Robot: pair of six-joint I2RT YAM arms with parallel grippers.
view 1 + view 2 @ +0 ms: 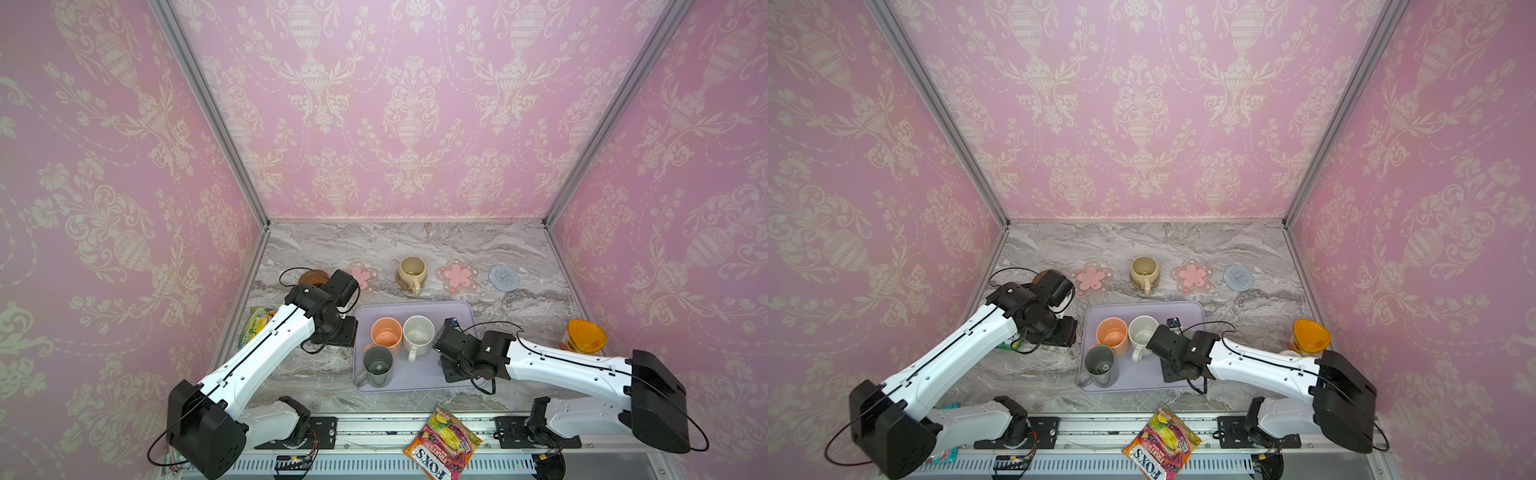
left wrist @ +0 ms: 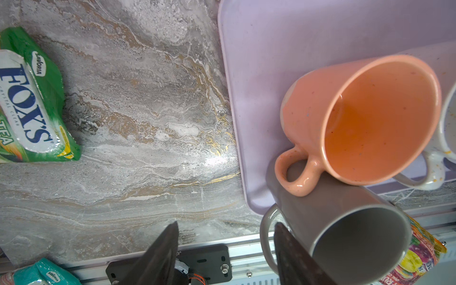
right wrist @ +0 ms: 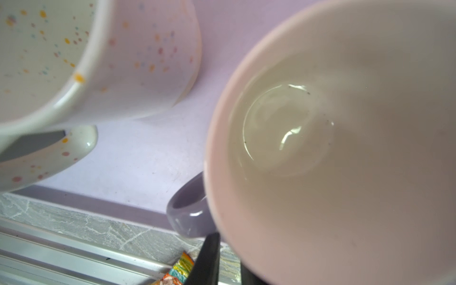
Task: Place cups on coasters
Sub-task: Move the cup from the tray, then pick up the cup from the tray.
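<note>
Your right fingers [image 3: 207,259] are by the lavender mug [image 3: 333,148] on the tray [image 1: 419,374], lower centre in both top views. Your left fingers [image 2: 162,251] are spread apart, holding nothing, beside the grey-green mug [image 2: 345,234].

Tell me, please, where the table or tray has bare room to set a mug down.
Free: the table between the coaster row and the back wall, and between the tray and the orange-lidded container. Crowded: the tray, where the peach mug, speckled mug and grey-green mug bunch together and the right gripper is by the lavender mug.
</note>
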